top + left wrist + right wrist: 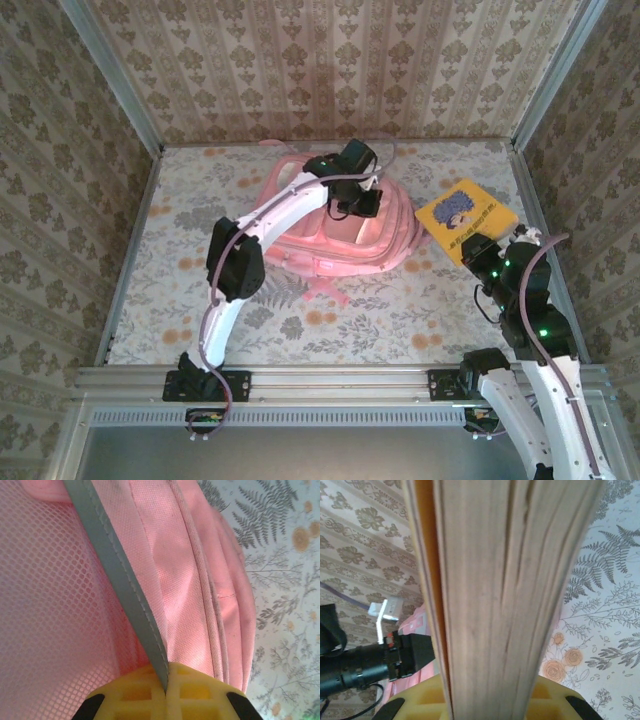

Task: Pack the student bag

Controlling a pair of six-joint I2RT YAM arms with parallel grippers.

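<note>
I see one student bag (pixel 390 240) lying at the far centre of the table (pixel 170 300). Its long axis runs roughly left to right, and one strap trails toward the arms. The left gripper (pixel 166 682) is closed on the bag's grey trim strip (pixel 120 580). The right gripper (pixel 485 700) clamps one yellow book (pixel 465 210), just right of the bag.

Student bag (pixel 190 580) of pink woven cloth, matt and finely textured, with an open mesh panel (pixel 50 610) and smooth grey binding tape (pixel 117 575). Left gripper (pixel 166 682) of matt yellow plastic. Book (pixel 510 580) with rough, matt paper page edges and a smooth yellow cover. Tabletop (pixel 400 320) in matt floral print, edged by a metal rail (pixel 340 378).
</note>
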